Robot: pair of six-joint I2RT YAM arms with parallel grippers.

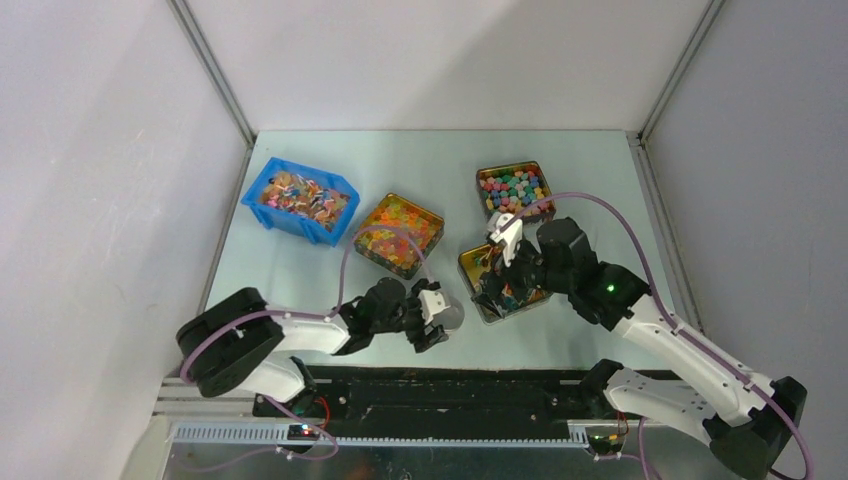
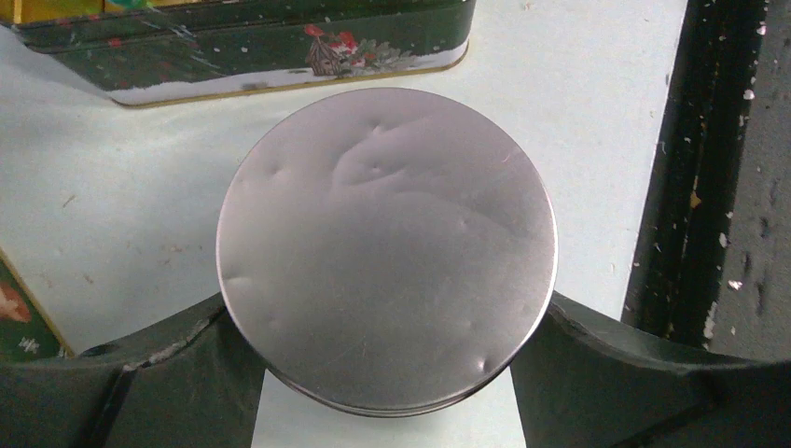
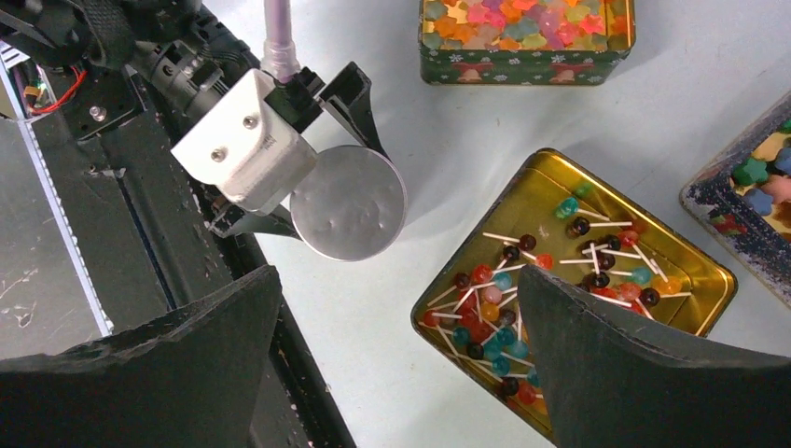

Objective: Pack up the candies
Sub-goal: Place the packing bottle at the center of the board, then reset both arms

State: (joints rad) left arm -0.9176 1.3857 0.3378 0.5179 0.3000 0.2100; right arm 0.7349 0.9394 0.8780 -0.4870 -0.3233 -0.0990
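Observation:
The candies are tiny lollipops with white sticks, lying loose in an open gold tin. In the top view this gold tin sits right of centre. My right gripper hovers open over the tin's near-left corner and the bare table beside it, holding nothing. From above, the right gripper partly hides the candies. My left gripper is shut on a round silver tin, one finger on each side of it. The left gripper holds it just left of the gold tin.
A blue bin of wrapped sweets stands back left. A square tin of orange gummies is mid-table, and a tin of coloured star sweets behind the gold one. The black mounting strip runs along the near edge.

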